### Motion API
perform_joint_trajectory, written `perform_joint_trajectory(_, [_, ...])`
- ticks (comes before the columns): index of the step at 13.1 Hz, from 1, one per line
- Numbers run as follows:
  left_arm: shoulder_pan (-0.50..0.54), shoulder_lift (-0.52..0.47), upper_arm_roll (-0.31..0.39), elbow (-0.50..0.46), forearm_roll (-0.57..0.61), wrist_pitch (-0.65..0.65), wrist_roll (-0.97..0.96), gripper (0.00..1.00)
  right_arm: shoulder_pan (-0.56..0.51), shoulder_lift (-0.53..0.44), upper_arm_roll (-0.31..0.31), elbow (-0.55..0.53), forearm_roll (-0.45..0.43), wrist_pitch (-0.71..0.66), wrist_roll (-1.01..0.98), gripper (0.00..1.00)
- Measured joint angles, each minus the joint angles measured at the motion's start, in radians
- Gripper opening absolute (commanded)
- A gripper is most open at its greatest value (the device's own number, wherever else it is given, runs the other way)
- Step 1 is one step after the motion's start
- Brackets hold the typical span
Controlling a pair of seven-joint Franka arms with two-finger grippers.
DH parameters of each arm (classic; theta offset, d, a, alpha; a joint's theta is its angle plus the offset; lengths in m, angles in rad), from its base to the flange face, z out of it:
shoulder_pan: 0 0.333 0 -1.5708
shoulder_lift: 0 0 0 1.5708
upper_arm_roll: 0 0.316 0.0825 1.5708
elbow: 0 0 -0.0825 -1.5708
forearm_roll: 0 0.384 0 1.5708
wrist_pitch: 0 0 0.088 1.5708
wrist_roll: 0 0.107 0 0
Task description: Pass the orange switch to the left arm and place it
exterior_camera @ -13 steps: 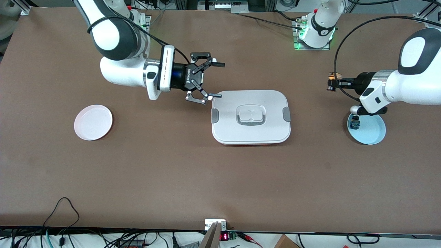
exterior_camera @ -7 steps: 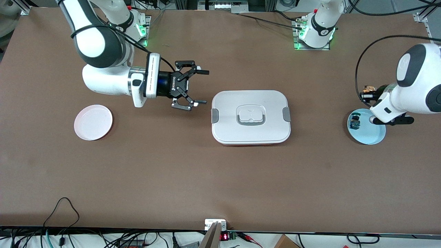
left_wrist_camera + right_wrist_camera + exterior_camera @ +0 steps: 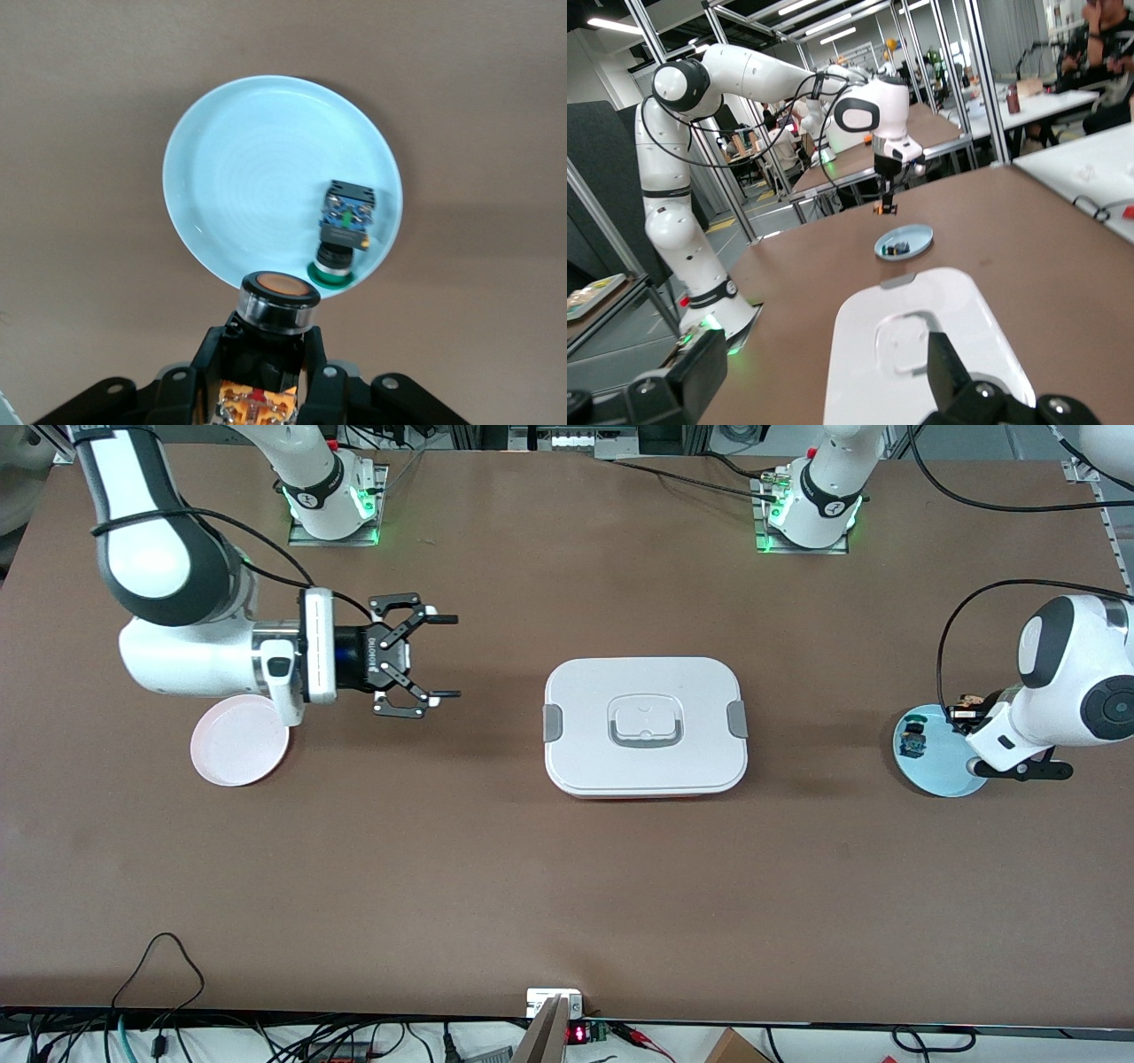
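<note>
so pickup's done: left gripper (image 3: 266, 376) is clamped on the orange switch (image 3: 278, 301) above the blue plate (image 3: 941, 779), right gripper (image 3: 436, 655) backs away wide open and empty from the box (image 3: 645, 691), handover done, drop-off left.

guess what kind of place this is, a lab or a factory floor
Most likely a robotics lab: two arms bolted to a brown table, aluminium frames around more benches, and people seated at a desk nearby.
</note>
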Motion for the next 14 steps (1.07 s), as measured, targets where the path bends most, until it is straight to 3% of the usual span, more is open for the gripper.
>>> perform_joint_trajectory(4, [0.022, 0.055, 0.000, 0.000, 0.058, 0.090, 0.002, 0.01, 0.000, -0.021, -0.024, 0.001, -0.077, -0.017, 0.246, 1.00])
perform_joint_trajectory(9, [0.059, 0.118, 0.001, 0.000, 0.123, 0.137, 0.003, 0.02, -0.001, -0.049, -0.049, 0.044, -0.307, -0.018, 0.564, 1.00])
perform_joint_trajectory(14, [0.092, 0.165, 0.001, 0.001, 0.135, 0.219, 0.025, 0.02, -0.005, -0.080, -0.079, 0.061, -0.426, -0.018, 0.861, 1.00])
